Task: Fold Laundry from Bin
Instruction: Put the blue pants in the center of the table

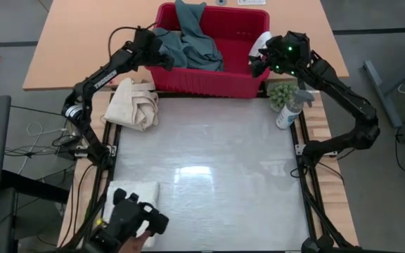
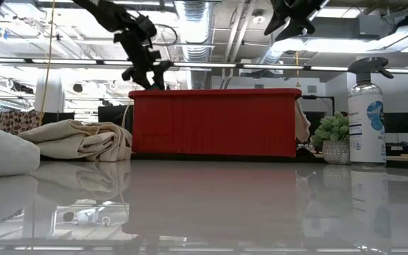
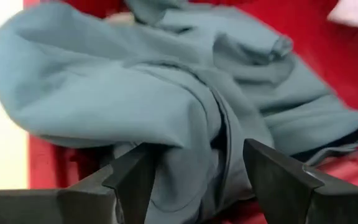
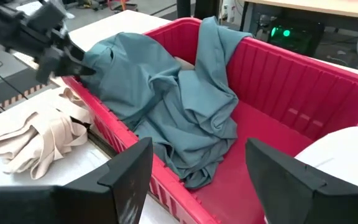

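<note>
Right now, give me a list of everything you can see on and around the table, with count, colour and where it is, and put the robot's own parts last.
bin: one, red, far middle of the table.
teal garment: one, teal-green, heaped in the bin, draped over its far rim.
white cloth: one, white, at the bin's right end.
canvas cloth: one, cream, left of the bin.
folded towel: one, white, near left corner.
potted plant: one, green, right of the bin.
spray bottle: one, clear, beside the plant.
table: one, white glossy top.
left gripper: open, at the garment by the bin's left end.
right gripper: open, above the bin's right end.
</note>
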